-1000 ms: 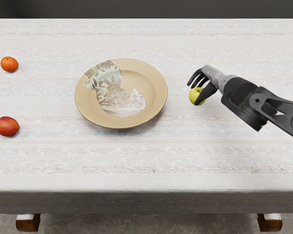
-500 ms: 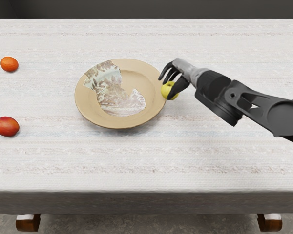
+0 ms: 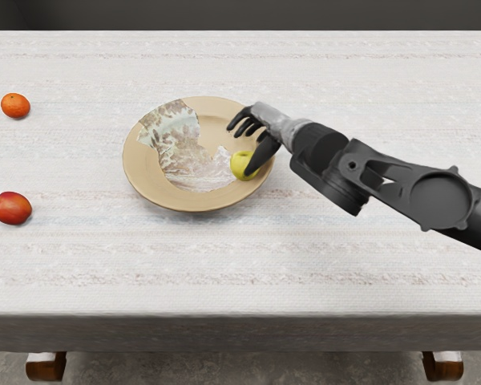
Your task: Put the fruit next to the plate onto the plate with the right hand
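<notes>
The black right hand [image 3: 255,135] has swung the small yellow-green fruit [image 3: 240,165] in off the table [image 3: 305,265]. Now it is hovering over the right side of the round tan patterned plate [image 3: 188,200], fingers opened, the fruit let go. The release is looking done.

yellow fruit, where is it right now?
Head view: the yellow fruit is below the open right robot hand, at the right side of the plate, left of table centre.

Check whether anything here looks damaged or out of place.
Only the round tan plate: its grey floral pattern covers just a ragged patch. The right hand has let go of the yellow-green fruit at its right side.
</notes>
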Tool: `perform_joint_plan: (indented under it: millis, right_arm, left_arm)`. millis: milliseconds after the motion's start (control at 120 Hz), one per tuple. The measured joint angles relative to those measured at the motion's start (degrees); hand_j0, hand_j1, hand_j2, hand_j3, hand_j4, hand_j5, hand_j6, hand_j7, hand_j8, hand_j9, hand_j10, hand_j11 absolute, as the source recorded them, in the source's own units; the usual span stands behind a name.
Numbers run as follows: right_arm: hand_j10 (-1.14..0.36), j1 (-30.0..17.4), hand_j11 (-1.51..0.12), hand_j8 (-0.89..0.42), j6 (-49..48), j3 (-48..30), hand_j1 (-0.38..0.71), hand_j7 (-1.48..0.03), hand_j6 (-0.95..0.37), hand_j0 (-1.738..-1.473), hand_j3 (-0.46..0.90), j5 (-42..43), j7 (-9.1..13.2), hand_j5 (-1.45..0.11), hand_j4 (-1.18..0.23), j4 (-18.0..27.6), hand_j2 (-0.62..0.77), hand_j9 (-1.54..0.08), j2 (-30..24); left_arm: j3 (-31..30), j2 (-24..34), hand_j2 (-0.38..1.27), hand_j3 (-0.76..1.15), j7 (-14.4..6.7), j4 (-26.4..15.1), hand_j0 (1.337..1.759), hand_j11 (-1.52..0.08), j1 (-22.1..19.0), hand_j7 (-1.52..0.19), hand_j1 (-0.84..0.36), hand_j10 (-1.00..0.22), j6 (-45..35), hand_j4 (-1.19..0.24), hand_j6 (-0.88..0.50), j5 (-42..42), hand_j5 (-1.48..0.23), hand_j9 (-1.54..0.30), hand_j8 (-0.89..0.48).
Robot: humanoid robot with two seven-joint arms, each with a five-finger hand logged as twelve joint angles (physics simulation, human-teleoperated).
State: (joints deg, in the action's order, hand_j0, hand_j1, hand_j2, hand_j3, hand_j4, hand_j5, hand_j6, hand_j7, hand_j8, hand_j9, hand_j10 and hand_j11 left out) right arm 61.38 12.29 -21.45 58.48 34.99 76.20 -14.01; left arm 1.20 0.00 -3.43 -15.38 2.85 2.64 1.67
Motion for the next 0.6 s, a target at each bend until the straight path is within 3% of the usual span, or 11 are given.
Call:
perform_joint_plan:
  millis: [192,317,417,508,600]
  right_arm:
    - [-0.14,-0.2,-0.23,-0.11,-0.2,-1.5,-0.16,-0.23,-0.17,-1.658,0.00,-0.2,0.0,-0.23,-0.17,2.2,0.05,-0.23,-2.1]
    - [-0.08,-1.5,-0.14,-0.07,-4.7,-5.8,-0.24,-0.14,-0.10,-1.658,0.00,-8.0,0.0,-0.14,-0.10,4.1,0.03,-0.14,-4.9]
    - [-0.06,-7.8,-0.09,-0.05,-20.4,-16.9,-0.27,-0.09,-0.07,-1.658,0.00,-19.9,0.0,-0.10,-0.07,5.2,0.02,-0.09,-9.6]
    - [-0.05,-15.6,-0.07,-0.04,-33.8,-28.3,-0.29,-0.07,-0.05,-1.658,0.00,-24.8,0.0,-0.07,-0.05,5.6,0.01,-0.07,-13.2]
    - [-0.04,-19.5,-0.05,-0.03,-41.3,-34.0,-0.30,-0.05,-0.04,-1.658,0.00,-29.1,0.0,-0.06,-0.04,5.5,0.00,-0.06,-16.9]
  left_arm:
    - [0.0,0.0,0.00,0.00,0.0,0.0,1.658,0.00,0.0,0.00,0.35,0.00,0.0,0.00,0.00,0.0,0.00,0.00,0.00]
    - [-0.1,0.0,0.00,0.00,0.0,0.0,1.658,0.00,-0.1,0.00,0.35,0.00,0.0,0.00,0.00,0.0,0.00,0.00,0.00]
    - [-0.1,0.0,0.00,0.00,0.0,0.0,1.658,0.00,-0.8,0.00,0.35,0.00,0.0,0.00,0.00,0.0,0.00,0.00,0.00]
    - [-0.1,0.0,0.00,0.00,0.0,0.0,1.658,0.00,-1.7,0.00,0.35,0.00,0.0,0.00,0.00,-0.1,0.00,0.00,0.00]
    - [-0.1,0.0,0.00,0.00,0.0,0.0,1.658,0.00,-1.9,0.00,0.35,0.00,0.0,0.00,0.00,0.0,0.00,0.00,0.00]
